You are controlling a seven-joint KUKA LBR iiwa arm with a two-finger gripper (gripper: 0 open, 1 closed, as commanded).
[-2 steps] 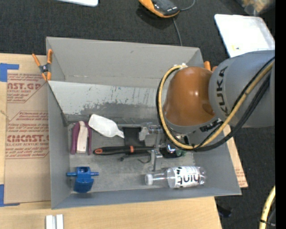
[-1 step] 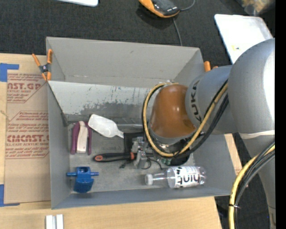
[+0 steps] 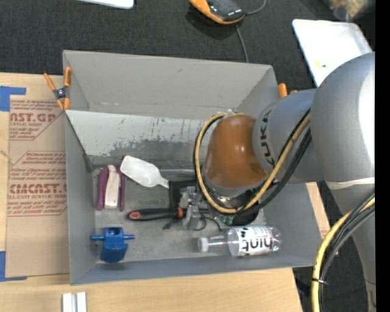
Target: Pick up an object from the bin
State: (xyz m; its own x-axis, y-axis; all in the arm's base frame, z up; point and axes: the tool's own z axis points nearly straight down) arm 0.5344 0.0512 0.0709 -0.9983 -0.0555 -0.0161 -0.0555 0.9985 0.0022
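Grey metal bin (image 3: 152,91) w/ sloped walls; back wall scuffed, dark streaks low down; floor plain grey, mostly bare. Beyond the bin was a black surface (image 3: 152,30), w/ a white sheet (image 3: 329,42) at view top-right and an orange-and-black device (image 3: 219,7) on a cable at the top edge.

Landmark: clear bottle (image 3: 247,242), "hint" on its label. It lay on its side by the near wall, on the right part of the floor, cap toward view-left.

Arm (image 3: 341,122) reached in from view-right and bent down over the bin. Orange cover (image 3: 231,152) at the wrist, ringed by yellow-black cables, sat above the bottle in the view. Gripper (image 3: 192,212) hung below the cover, just up-left of the bottle's cap, low near the floor. Open or closed couldn't be told, since cover and cabling masked too much; same for whether it gripped anything.

Nearest thing was a black tool (image 3: 149,214) w/ orange trim, left of the bottle and a bit farther up, flat on the floor. Its long axis ran approx. left-right across the view, nearly parallel to the bottle's. Its right end met the gripper, contact unclear; its left end pointed toward the left wall.

Others, all left of the bottle:
- White scoop (image 3: 141,171), up at the foot of the back wall, narrow end slanting down-right.
- Purple-and-pink item (image 3: 108,187), farther left, long axis approx. up-down.
- Blue fitting (image 3: 113,242), far left, level w/ the bottle, by the near wall.
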